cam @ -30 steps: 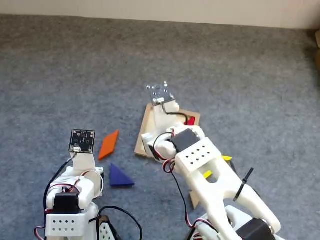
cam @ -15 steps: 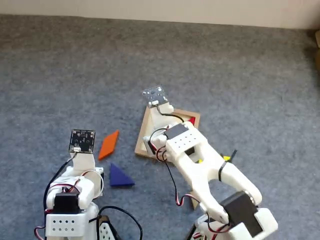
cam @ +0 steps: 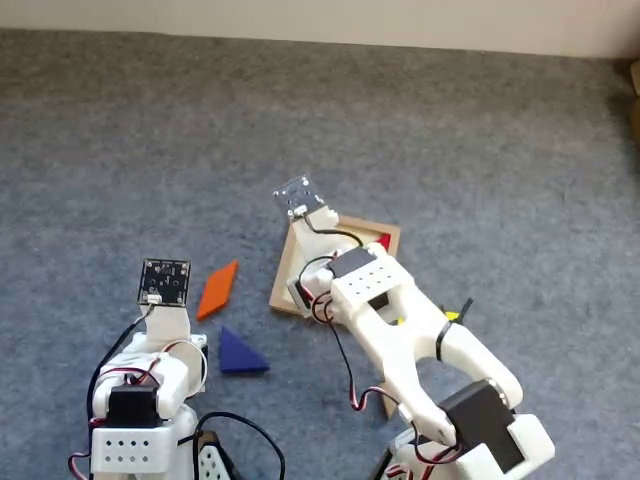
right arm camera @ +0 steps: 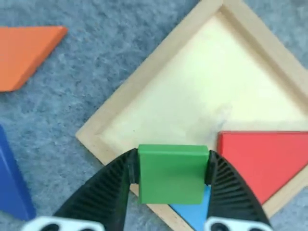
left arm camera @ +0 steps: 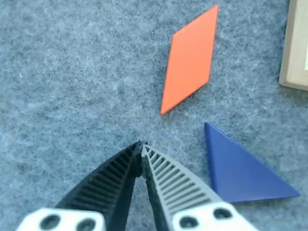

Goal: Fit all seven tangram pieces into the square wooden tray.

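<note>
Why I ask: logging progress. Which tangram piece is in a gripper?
The green piece, clamped in the right gripper at the tray's edge. The orange piece and dark blue piece lie on the carpet; the red piece sits in the tray.

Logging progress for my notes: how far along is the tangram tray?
Done: a red triangle and a light-blue piece lie in the wooden tray. In hand: the right gripper holds the green square over the tray. To do: the orange parallelogram, dark-blue triangle and a yellow piece lie on the carpet.
</note>
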You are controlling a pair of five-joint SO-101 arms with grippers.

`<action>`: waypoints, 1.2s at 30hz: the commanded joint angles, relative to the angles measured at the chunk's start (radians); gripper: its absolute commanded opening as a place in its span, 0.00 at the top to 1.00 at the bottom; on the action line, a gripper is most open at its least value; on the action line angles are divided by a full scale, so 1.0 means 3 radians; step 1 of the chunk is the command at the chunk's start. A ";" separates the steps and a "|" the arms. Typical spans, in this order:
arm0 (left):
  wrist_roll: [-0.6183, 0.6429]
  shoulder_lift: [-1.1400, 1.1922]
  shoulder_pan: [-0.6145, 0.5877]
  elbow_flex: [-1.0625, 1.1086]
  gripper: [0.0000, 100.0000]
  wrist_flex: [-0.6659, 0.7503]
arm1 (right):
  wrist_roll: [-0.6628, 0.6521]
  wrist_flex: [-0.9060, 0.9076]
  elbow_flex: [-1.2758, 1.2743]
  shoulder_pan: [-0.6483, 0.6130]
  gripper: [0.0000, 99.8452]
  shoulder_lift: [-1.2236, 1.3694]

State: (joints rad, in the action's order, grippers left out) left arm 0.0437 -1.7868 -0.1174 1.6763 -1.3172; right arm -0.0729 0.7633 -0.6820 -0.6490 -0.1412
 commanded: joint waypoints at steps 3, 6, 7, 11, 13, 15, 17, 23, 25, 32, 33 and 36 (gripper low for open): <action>0.0026 -0.0141 -0.0043 0.0064 0.99 -0.0010 | -0.0041 -0.0043 0.0253 0.0049 0.74 -0.0008; 0.0026 -0.0141 -0.0043 0.0064 0.99 -0.0010 | -0.0041 -0.0038 0.0243 0.0049 0.72 -0.0008; 0.0026 -0.0141 -0.0043 0.0064 0.99 -0.0010 | -0.0041 -0.0038 0.0243 0.0049 0.72 -0.0008; 0.0026 -0.0141 -0.0043 0.0064 0.99 -0.0010 | -0.0041 -0.0033 0.0238 0.0043 0.72 -0.0013; 0.0026 -0.0141 -0.0043 0.0064 0.99 -0.0010 | -0.0041 -0.0033 0.0238 0.0038 0.72 -0.0033; 0.0026 -0.0141 -0.0043 0.0064 0.99 -0.0010 | -0.0041 -0.0033 0.0258 0.0038 0.72 -0.0043; 0.0026 -0.0141 -0.0043 0.0064 0.99 -0.0010 | -0.0041 -0.0043 0.0263 0.0038 0.75 -0.0043; 0.0026 -0.0141 -0.0043 0.0064 0.99 -0.0010 | -0.0041 -0.0212 0.0258 0.0033 0.93 -0.0013; 0.0026 -0.0141 -0.0043 0.0064 0.99 -0.0010 | -0.0041 -0.0325 0.0243 0.0038 0.94 -0.0008; 0.0026 -0.0141 -0.0043 0.0064 0.99 -0.0010 | -0.0041 -0.0294 0.0023 0.0049 0.94 -0.0013; 0.0026 -0.0141 -0.0043 0.0064 0.99 -0.0010 | -0.0041 -0.0294 -0.0033 0.0049 0.94 -0.0008; 0.0026 -0.0141 -0.0043 0.0064 0.99 -0.0010 | -0.0143 -0.0294 -0.0192 0.0054 0.94 -0.0008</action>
State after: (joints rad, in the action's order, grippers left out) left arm 0.0437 -1.7868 -0.1174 1.6763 -1.3172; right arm -0.0760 0.6805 -0.7250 -0.6490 -0.1412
